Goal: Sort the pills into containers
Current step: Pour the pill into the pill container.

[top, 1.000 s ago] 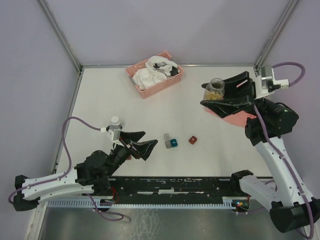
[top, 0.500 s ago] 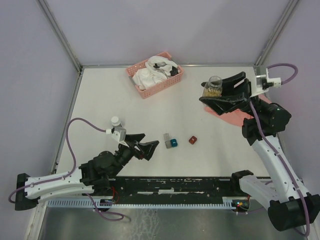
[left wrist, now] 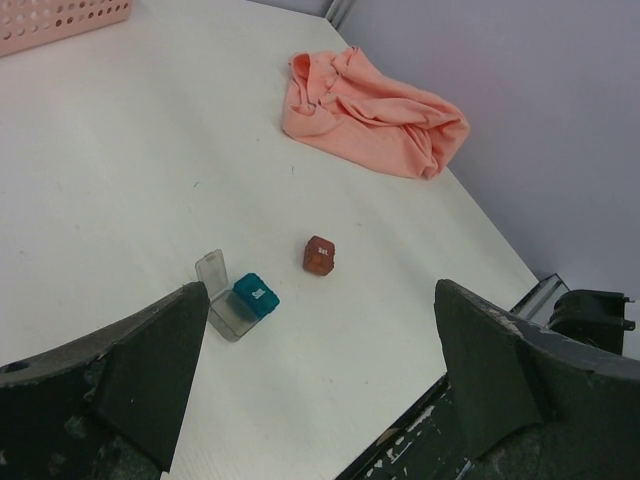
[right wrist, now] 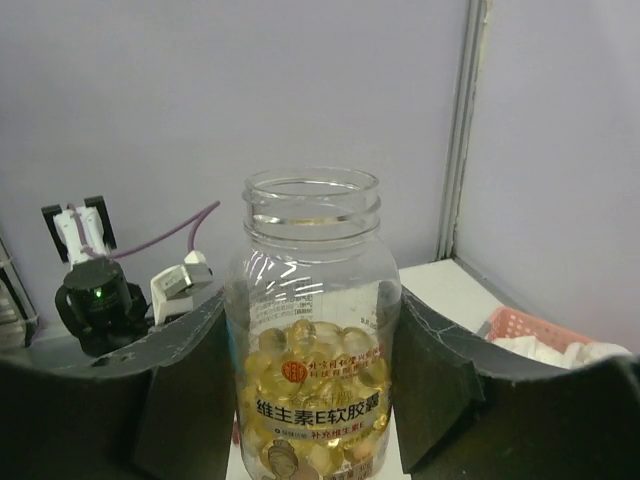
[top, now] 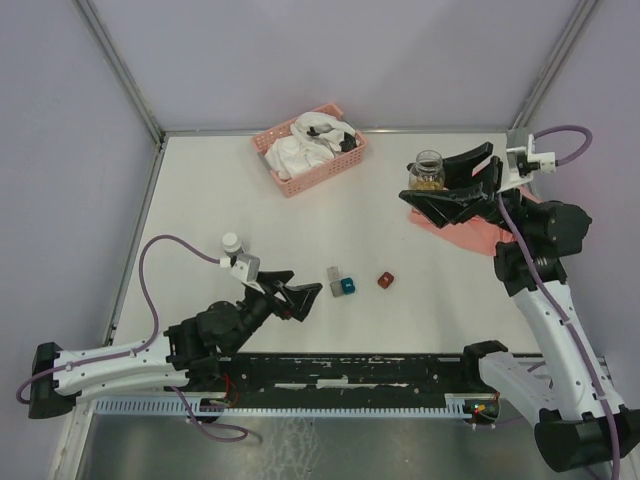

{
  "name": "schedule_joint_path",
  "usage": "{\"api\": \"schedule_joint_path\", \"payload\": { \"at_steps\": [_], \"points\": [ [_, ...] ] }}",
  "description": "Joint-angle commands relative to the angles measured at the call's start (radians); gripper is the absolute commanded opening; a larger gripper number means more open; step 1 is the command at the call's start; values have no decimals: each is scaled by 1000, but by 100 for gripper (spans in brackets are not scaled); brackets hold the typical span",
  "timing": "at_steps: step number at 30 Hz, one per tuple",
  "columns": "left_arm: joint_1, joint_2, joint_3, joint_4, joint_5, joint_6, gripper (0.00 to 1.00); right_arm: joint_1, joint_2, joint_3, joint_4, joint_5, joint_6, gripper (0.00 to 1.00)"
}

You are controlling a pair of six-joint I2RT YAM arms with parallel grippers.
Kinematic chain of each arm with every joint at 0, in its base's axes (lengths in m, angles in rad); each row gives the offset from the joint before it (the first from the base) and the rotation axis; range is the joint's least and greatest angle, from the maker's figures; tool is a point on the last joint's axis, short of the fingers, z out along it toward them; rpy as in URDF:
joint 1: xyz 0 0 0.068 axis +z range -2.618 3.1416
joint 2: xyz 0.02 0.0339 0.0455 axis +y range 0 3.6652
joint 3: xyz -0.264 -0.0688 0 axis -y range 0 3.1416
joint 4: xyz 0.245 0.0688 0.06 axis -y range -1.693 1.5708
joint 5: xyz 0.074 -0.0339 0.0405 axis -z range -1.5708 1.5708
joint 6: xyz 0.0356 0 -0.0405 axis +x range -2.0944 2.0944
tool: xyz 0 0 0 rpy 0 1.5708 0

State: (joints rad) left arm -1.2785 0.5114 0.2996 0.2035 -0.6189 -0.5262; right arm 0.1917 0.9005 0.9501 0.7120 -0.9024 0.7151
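The right fingers (right wrist: 185, 390) are clasping an uncapped jar (right wrist: 312, 290) of pills (right wrist: 310, 365) labelled "维生素E软胶囊", legible only from the wrist; the left fingers (left wrist: 140, 370) are gaping wide, empty.

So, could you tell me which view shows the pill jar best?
Right wrist view: the jar stands close, uncapped, pills visible, in the right gripper. Top view shows it small; left wrist not at all.

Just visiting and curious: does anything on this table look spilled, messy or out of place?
Nothing is spilled. A pink cloth lies crumpled on the table's right side. The pill jar, held upright in the right pincer, has no cap, and the grey box's lid stands open.
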Motion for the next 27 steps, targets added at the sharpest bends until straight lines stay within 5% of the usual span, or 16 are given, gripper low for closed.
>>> {"api": "schedule_joint_path", "payload": {
  "at_steps": [1,2,3,8,11,16,27],
  "points": [
    [6,-7,6,8,-34,-42,99,21,24,18,-153,-152,-92,2],
    [8,-3,11,-9,-57,-51,99,23,13,-52,15,-162,-79,2],
    [10,3,19,-27,-75,-56,98,23,1,-80,-58,-198,-161,2],
    [52,96,70,-67,-92,-48,95,95,28,62,-1051,-333,-1048,2],
    [178,193,113,-50,24,-23,93,133,92,51,-1303,-298,-1378,2],
    [503,336,151,54,455,-39,87,216,193,15,-1375,-184,-1542,3],
    [555,322,191,152,389,114,88,307,328,-10,-1384,90,-1636,4]
  ]
}}
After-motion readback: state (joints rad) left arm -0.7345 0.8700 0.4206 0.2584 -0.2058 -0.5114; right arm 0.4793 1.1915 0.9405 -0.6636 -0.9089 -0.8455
